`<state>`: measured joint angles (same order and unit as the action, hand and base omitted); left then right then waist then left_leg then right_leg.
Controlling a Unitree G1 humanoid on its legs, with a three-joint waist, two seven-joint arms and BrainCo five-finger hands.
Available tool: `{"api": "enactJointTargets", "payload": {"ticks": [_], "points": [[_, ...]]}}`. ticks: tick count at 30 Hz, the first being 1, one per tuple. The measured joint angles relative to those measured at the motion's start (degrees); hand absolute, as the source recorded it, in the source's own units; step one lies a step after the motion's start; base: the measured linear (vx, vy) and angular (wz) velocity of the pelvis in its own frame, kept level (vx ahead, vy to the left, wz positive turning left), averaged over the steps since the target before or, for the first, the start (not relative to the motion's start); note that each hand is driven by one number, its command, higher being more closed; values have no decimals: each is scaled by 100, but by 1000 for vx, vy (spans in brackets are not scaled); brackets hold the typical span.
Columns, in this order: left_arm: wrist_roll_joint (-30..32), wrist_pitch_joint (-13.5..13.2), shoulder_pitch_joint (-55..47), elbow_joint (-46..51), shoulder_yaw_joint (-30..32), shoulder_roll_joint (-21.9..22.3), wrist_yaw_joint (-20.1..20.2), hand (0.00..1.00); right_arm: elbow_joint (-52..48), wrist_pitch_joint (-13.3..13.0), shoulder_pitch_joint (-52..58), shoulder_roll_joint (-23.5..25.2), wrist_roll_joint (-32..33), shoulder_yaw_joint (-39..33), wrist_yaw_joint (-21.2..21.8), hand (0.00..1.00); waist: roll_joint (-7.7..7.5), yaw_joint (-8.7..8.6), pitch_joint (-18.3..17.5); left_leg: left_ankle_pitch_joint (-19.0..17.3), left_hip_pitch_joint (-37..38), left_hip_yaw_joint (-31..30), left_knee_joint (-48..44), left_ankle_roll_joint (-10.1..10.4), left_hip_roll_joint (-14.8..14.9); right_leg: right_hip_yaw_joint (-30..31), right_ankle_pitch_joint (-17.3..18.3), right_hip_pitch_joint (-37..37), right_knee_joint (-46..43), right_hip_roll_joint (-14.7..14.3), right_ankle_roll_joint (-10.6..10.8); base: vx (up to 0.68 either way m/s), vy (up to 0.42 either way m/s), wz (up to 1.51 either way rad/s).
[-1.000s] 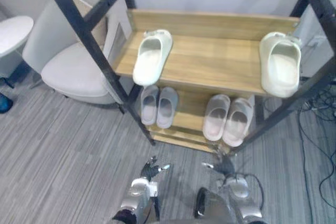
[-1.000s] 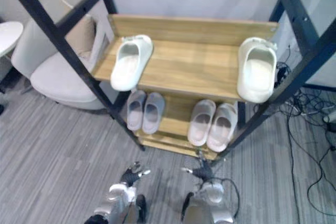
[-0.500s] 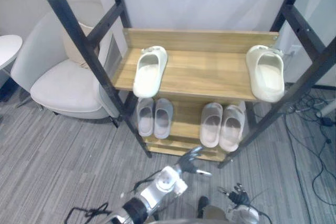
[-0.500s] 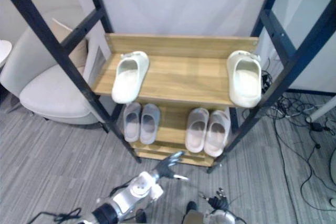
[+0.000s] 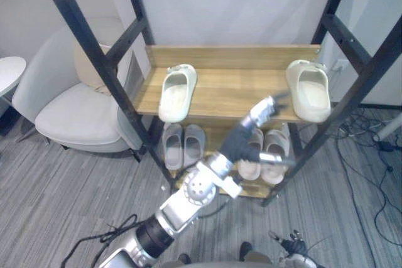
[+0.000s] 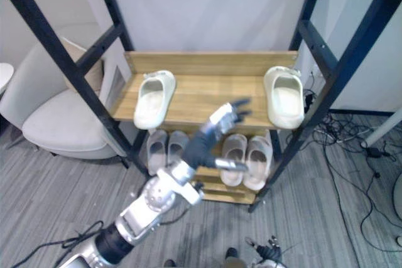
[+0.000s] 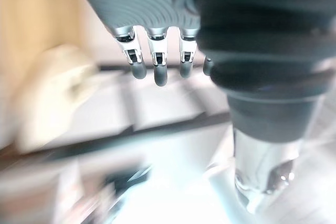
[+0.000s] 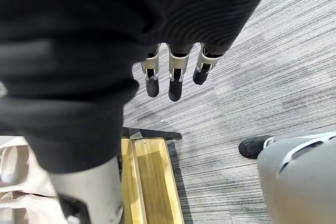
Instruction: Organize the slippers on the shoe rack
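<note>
A tall shoe rack (image 5: pixel 232 89) of black metal posts and wooden shelves fills the middle of the frame, with a white padded armchair (image 5: pixel 69 108) at the left. On the upper shelf one cream slipper (image 5: pixel 176 92) lies left of centre and a second cream slipper (image 5: pixel 308 90) at the right end, well apart. On the shelf below, a grey pair (image 5: pixel 176 145) sits left and a pale pink pair (image 5: pixel 276 142) right. The left hand (image 5: pixel 245 133) is up at centre, in front of the pink pair, fingers spread straight, holding nothing. The right hand (image 8: pixel 176 77) hangs over grey carpet (image 8: pixel 252 77), fingers straight and empty.
</note>
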<state>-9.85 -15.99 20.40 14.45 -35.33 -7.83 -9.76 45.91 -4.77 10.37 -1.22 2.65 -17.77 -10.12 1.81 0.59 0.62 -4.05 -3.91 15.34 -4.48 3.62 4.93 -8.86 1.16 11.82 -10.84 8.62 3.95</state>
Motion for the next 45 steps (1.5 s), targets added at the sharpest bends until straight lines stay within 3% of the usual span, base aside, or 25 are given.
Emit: {"api": "enactJointTargets", "payload": {"ticks": [6, 15, 18, 29, 45], "points": [[656, 44, 509, -191, 643, -145, -551, 0, 3, 0, 4, 2, -2, 28, 2, 0, -58, -2, -46, -57, 7, 27, -61, 7, -8, 44, -92, -121, 194, -7, 40, 12, 11, -1], [984, 346, 1536, -1530, 1341, -988, -881, 0, 4, 2, -29, 0, -2, 56, 5, 0, -76, -2, -76, -86, -10, 214, -59, -6, -18, 231, -194, -45, 325, -43, 64, 25, 20, -10], [1032, 461, 1790, -1908, 1486, -1348, -893, 0, 4, 2, -45, -3, -2, 53, 5, 0, -76, 5, -77, -87, -36, 292, -47, -6, -22, 312, -215, 37, 330, -53, 64, 41, 13, -14], [1214, 672, 2350, -3202, 1752, -1989, -845, 0, 4, 1, -86, -14, 0, 48, 45, 0, -75, -4, -77, -124, -62, 398, -52, -17, -39, 439, -222, 125, 322, -59, 63, 4, 6, -4], [2114, 1003, 2462, -4803, 2027, -2306, -589, 0, 4, -33, -55, -177, 16, 133, 122, 0, -23, -45, -50, -124, -118, 461, -69, -18, -50, 539, -308, 225, 429, -71, 66, 6, 4, -3]]}}
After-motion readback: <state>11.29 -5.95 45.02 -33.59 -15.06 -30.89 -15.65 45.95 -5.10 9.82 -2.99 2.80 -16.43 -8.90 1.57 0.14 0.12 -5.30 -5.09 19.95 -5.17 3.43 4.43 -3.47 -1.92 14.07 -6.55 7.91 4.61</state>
